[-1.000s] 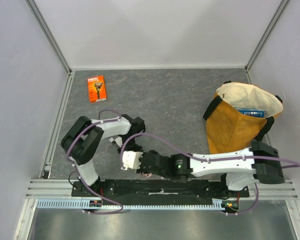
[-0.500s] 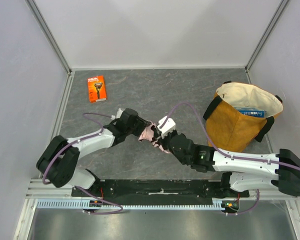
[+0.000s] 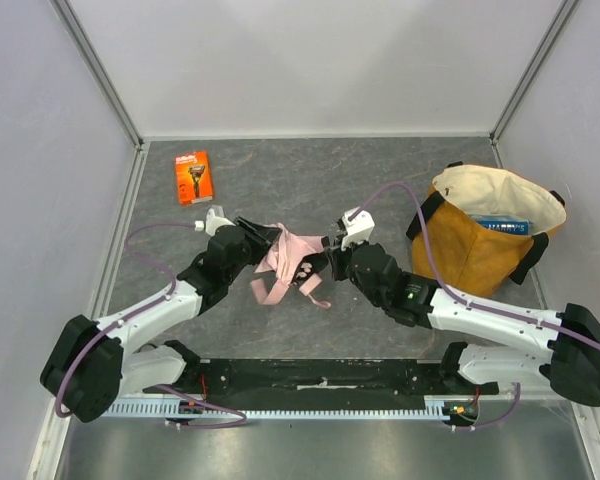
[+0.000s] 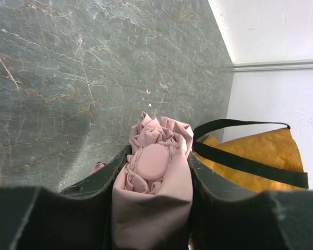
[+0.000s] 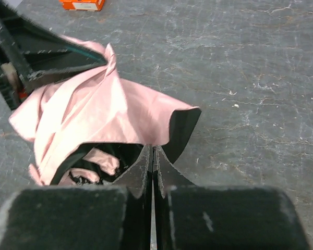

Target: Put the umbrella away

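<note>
Umbrella sits mid-table, pale pink and half bunched up, strung btw the two claws w/ a couple of fabric strips drooping toward the grey marbled tabletop. Can't tell if the low bits actually touch it. Left claw has the wadded end wedged btw its fingers, jaws partway apart and pressing the fabric on both sides, so that's a solid grip. Right claw is squeezed fully together right at the canopy's edge. On its wrist cam the pink cloth runs straight up to the fingertips, so it looks like it's pinching just the hem, black underside showing next to it. Off to the right, well apart from all this, a mustard tote bag stands open w/ a blue box inside. Orange razor pack lies near the far left corner.
</note>
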{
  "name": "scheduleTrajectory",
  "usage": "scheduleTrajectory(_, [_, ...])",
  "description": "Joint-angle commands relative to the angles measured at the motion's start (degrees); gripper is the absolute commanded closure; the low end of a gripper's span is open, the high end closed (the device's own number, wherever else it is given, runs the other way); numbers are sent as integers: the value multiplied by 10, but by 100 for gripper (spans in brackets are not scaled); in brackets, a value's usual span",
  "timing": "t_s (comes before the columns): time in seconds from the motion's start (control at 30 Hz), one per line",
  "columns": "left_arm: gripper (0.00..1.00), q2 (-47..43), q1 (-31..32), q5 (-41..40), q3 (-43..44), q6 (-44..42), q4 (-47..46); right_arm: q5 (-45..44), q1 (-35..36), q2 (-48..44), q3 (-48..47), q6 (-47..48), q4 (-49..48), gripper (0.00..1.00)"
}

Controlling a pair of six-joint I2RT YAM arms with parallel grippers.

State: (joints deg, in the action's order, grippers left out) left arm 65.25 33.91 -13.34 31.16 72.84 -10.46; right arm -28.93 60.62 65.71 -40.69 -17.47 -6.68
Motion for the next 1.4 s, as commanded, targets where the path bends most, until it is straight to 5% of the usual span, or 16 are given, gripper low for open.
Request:
scheduleTrajectory(0.0, [98, 0, -13, 18, -24, -28, -104, 42, -41, 13, 0, -23, -19, 100])
scheduleTrajectory(0.07, [98, 0, -20, 36, -32, -32, -121, 56, -56, 14, -3, -21, -8, 91])
scheduleTrajectory(0.17, [98, -3, -29, 77, -50, -52, -182, 104, -75, 9, -32, 23, 41, 53])
scheduleTrajectory(0.27, [98, -11, -32, 108, -57, -74, -222, 164, -83, 29, -141, 89, 161, 33])
scheduleTrajectory(0.37, [98, -22, -36, 146, -57, -108, -256, 323, -102, 47, -216, 124, 221, 12])
scheduleTrajectory(0.6, [98, -68, -41, 205, -57, -142, -280, 463, -125, 147, -309, 165, 291, 7])
scheduleTrajectory(0.83, [98, -96, -44, 218, -47, -144, -265, 473, -103, 148, -280, 141, 223, 10])
scheduleTrajectory(1.03, [98, -89, -43, 185, -33, -101, -215, 361, -34, 178, -281, 101, 162, 11])
scheduleTrajectory(1.37, [98, -116, -40, 102, 31, -2, -12, 135, 77, 277, -356, 159, 221, 14])
